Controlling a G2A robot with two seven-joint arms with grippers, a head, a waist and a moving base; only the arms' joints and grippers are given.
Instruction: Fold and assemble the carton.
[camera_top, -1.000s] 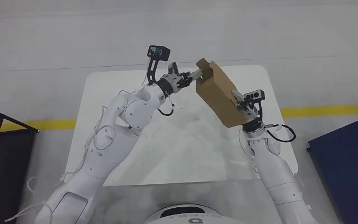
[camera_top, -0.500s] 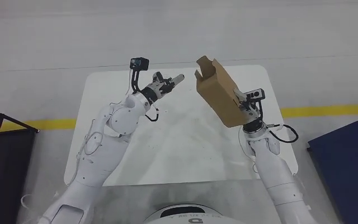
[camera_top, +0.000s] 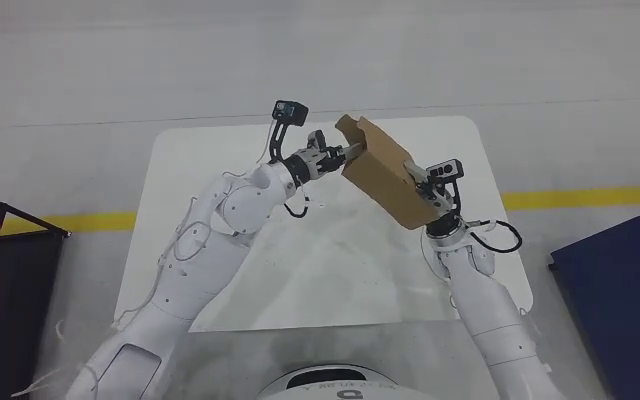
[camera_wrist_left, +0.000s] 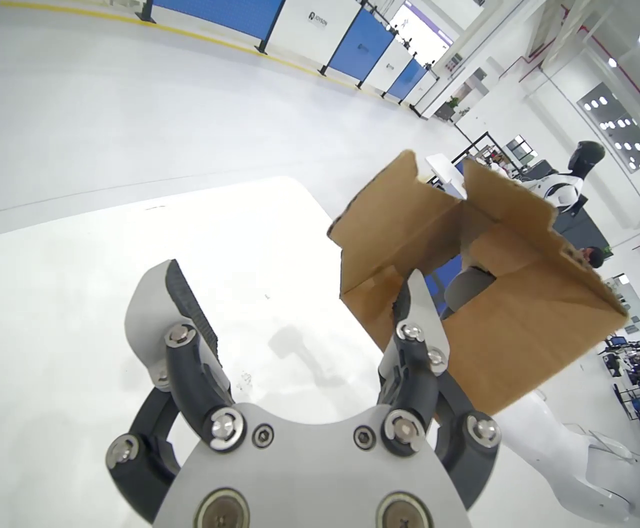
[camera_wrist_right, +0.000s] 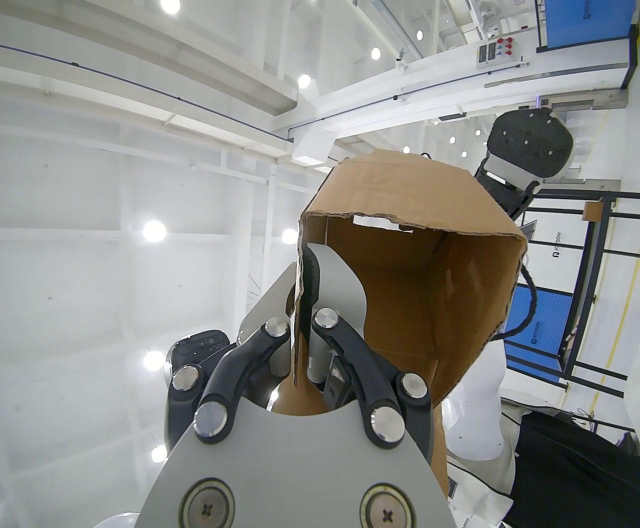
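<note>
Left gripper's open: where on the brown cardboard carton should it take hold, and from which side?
Take the projecting end flap of the brown cardboard carton, probably from the robot's left, with the open left gripper straddling its free edge. It is a thin panel standing clear; the right gripper clamps the opposite end's wall.

Overhead camera looks down on the table; close-in wrist cameras, one facing across it, one upward, share the carton.
</note>
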